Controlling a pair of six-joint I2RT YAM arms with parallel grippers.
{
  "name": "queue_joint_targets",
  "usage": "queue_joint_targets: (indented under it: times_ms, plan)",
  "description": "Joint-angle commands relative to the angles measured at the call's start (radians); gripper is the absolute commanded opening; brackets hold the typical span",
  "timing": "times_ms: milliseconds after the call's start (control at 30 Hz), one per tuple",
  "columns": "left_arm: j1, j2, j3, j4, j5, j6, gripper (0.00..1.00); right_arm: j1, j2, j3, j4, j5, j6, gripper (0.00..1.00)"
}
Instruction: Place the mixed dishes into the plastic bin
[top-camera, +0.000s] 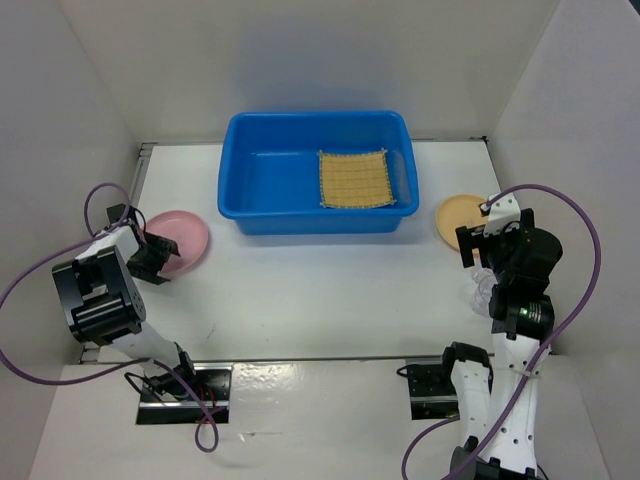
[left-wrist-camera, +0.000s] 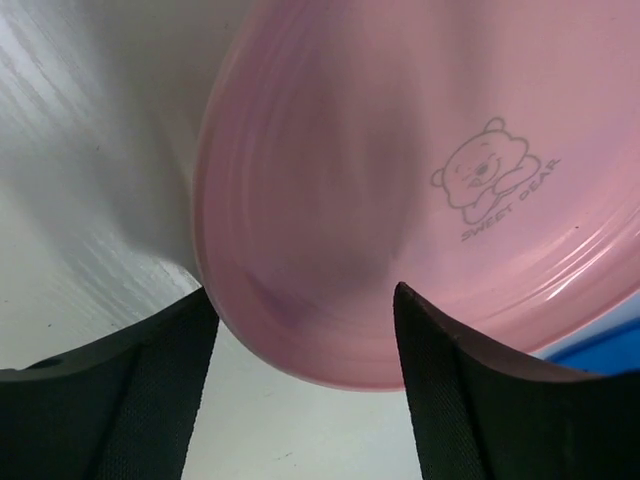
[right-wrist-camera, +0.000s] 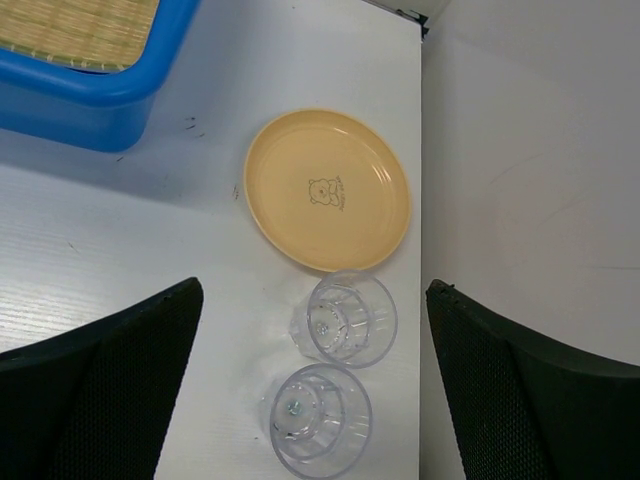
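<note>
At far left, my left gripper (top-camera: 158, 256) sits spread wide at the rim of the pink plate (top-camera: 187, 238). Mid-table, the blue bin (top-camera: 232, 192) holds the bamboo mat (top-camera: 354, 179) (toward its right end). Rightward, my right gripper (right-wrist-camera: 312, 290) hangs unclenched above the tan-yellow plate (right-wrist-camera: 328, 190) and two clear cups (right-wrist-camera: 350, 318).

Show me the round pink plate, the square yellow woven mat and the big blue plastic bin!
Round pink plate (left-wrist-camera: 400, 200): left wrist view, its smooth middle.
Square yellow woven mat (top-camera: 354, 179): top external view, its centre.
Big blue plastic bin (top-camera: 270, 175): top external view, bare floor beside mat.
</note>
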Motion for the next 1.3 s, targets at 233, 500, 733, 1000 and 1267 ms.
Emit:
queue_joint_targets:
  times_ms: [233, 500, 733, 1000, 1267]
  plan:
    - [0.041, 0.038, 0.037, 0.046, 0.070, 0.044, 0.09, -0.006, 0.011, 0.006, 0.013, -0.012, -0.004, 0.98]
    - [0.052, -0.267, 0.140, 0.005, 0.052, -0.111, 0.00, -0.006, 0.011, 0.006, 0.013, -0.012, -0.004, 0.98]
    - [0.043, -0.534, 0.215, 0.095, 0.127, -0.241, 0.00, -0.006, 0.011, 0.006, 0.013, -0.012, -0.004, 0.98]
    - [-0.297, -0.185, 0.716, 0.030, 0.322, 0.051, 0.00, -0.006, 0.011, 0.006, 0.013, -0.012, -0.004, 0.98]
    - [-0.623, 0.321, 1.408, -0.372, 0.266, 0.352, 0.00, -0.006, 0.020, 0.006, 0.013, -0.003, -0.004, 0.98]
